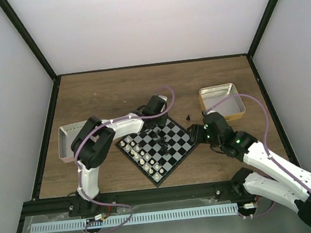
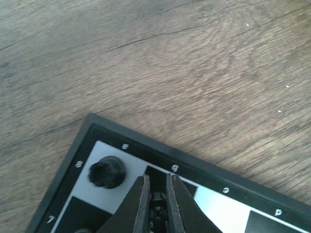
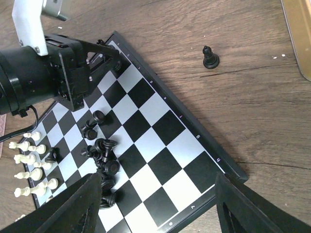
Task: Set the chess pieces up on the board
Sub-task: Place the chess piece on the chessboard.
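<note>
Left gripper is at the far corner of the board, narrowed onto a black piece on an edge square, just beside a black corner piece. Right gripper is spread wide above the board's right corner. One black pawn stands upright on the tabletop, off the board.

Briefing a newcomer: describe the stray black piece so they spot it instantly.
Start at the board mid-table, then look past its far-right edge toward the tan-rimmed tray. A black piece stands upright on the table there, apart from those crowded on the board.
</note>
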Available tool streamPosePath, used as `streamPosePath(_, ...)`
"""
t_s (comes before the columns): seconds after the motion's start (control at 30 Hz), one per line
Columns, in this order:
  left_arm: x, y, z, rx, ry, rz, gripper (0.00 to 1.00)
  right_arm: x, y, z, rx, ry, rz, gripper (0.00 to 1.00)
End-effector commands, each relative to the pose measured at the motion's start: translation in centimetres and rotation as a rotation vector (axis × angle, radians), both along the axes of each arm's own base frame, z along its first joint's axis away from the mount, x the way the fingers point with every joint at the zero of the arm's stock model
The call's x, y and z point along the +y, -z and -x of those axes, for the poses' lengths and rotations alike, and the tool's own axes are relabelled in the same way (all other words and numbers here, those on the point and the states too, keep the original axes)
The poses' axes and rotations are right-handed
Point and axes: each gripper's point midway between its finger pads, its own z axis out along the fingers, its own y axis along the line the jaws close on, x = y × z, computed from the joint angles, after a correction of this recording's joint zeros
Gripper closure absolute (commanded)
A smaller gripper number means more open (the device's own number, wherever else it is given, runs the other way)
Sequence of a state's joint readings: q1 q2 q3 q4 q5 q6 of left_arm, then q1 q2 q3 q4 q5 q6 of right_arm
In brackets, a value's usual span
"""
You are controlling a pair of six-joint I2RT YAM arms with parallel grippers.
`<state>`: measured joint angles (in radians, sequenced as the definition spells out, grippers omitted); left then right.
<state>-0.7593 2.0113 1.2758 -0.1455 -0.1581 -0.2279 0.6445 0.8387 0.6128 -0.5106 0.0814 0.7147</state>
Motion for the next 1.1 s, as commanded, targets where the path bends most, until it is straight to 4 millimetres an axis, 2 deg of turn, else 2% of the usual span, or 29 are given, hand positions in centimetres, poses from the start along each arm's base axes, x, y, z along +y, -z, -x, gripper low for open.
streamPosePath(0.0,2.1,1.5,0.5,0.045,-0.002,0.016,0.96,0.1,-0.4,-0.1,0.006,0.025,-0.035,0.34)
streamPosePath(0.3,0.5,1.4,1.1,0.071,0.083,0.052,0.96,-0.1,-0.6,-0.2,-0.004,0.022,-0.019,0.34)
streamPosePath(0.6,0.7,2.2,0.9,0.080,0.070,0.029,0.95,-0.2,-0.5,-0.3,-0.010,0.027,-0.019,0.34)
streamPosePath(0.83,0.3,1.9,1.0,0.088,0.086,0.037,0.85,-0.2,-0.3,-0.3,-0.006,0.024,-0.018,0.34)
streamPosePath(0.93,0.2,1.1,1.3,0.091,0.095,0.051,0.80,-0.1,-0.4,-0.3,-0.007,0.025,-0.021,0.34)
streamPosePath(1.07,-0.1,-0.9,1.8,0.087,0.109,0.093,0.72,-0.1,-0.6,-0.4,-0.010,0.027,-0.020,0.34)
